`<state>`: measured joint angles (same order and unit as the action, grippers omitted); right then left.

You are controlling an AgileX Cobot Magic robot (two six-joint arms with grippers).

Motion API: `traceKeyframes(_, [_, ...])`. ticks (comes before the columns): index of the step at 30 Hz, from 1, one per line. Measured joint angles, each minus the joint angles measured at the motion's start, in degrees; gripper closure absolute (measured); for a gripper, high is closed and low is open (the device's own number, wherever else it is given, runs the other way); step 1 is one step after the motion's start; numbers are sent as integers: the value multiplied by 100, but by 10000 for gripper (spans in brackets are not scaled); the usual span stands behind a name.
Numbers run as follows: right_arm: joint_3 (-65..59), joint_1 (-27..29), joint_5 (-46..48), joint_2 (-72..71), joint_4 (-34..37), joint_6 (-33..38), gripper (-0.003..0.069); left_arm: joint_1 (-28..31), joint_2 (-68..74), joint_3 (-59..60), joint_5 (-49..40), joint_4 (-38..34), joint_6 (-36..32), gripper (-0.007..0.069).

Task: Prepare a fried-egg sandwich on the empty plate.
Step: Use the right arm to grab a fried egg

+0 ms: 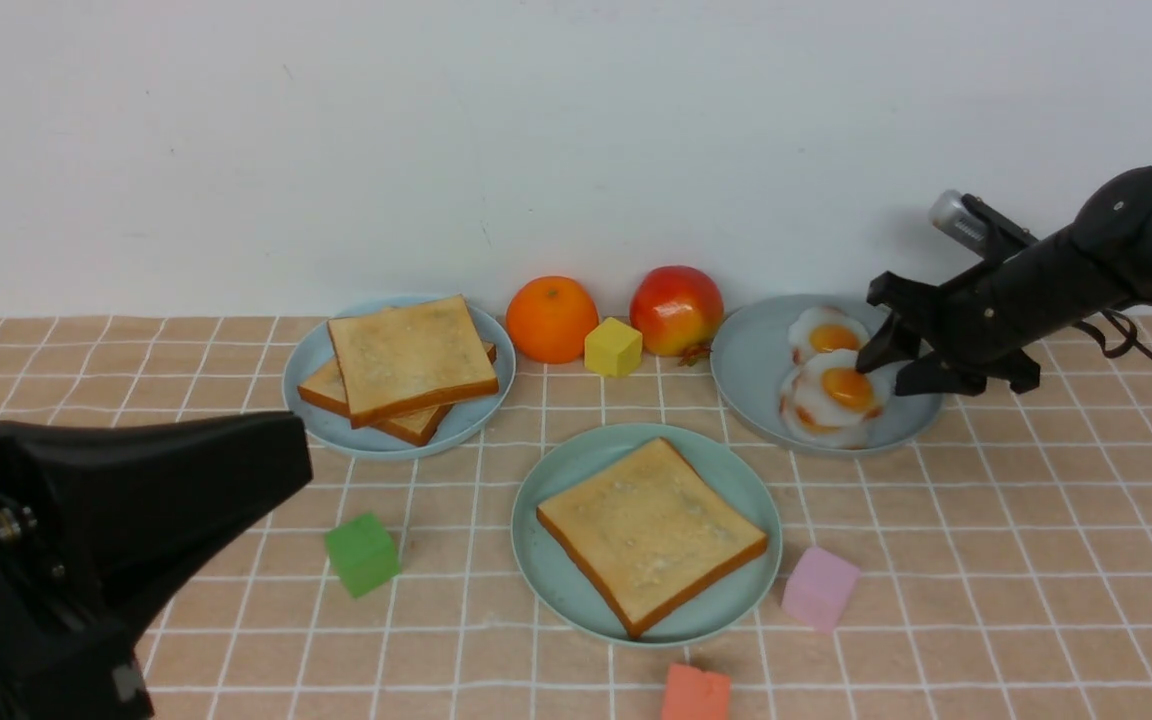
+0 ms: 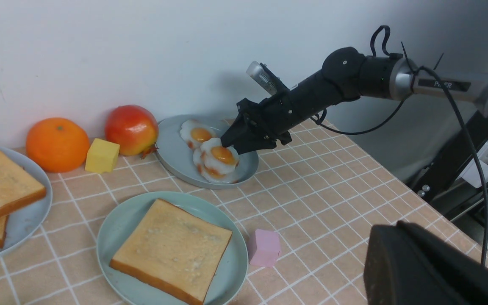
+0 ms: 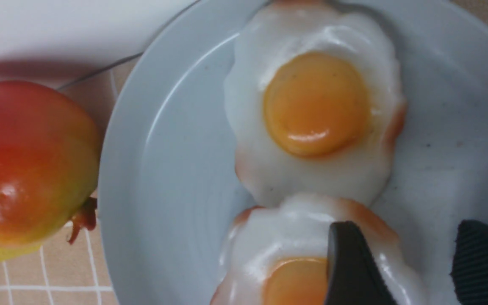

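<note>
The mint-green plate [image 1: 561,590] sits mid-table with one toast slice [image 1: 651,535] lying flat on it. Two more toast slices [image 1: 411,365] are stacked on the pale blue plate [image 1: 311,375] at the left. On the grey-blue plate [image 1: 751,365], fried eggs overlap; the nearest egg [image 1: 841,392] lies under my right gripper [image 1: 894,372]. That gripper [image 3: 405,237] is open. One of its fingers [image 3: 350,262] is over the egg white beside the yolk, and the other is over bare plate past the egg's edge. My left gripper [image 1: 296,460] is shut and holds nothing, high at the near left.
An orange [image 1: 551,318], a yellow cube [image 1: 613,346] and a red fruit [image 1: 676,310] stand in a row by the wall between the two back plates. A green cube [image 1: 363,553], a pink cube [image 1: 820,588] and a red-orange block [image 1: 696,693] lie around the mint-green plate.
</note>
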<state>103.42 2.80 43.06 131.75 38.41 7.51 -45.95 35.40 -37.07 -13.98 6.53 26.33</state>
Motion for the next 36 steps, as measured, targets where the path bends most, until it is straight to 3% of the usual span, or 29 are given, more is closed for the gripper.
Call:
traceKeyframes(6, [164,0,277,-40,0,0,298,0,0,0,11,0,6,638])
traceKeyframes(15, [202,-5,464,-42,0,0,151,0,0,0,11,0,6,638])
traceKeyframes(26, [213,-5,486,148,393,78,139,0,0,0,11,0,12,634])
traceKeyframes(29, [213,-5,484,150,401,147,156,0,0,0,11,-1,12,633])
traceKeyframes(36, [224,-5,472,161,432,266,364,0,0,0,11,-1,17,627])
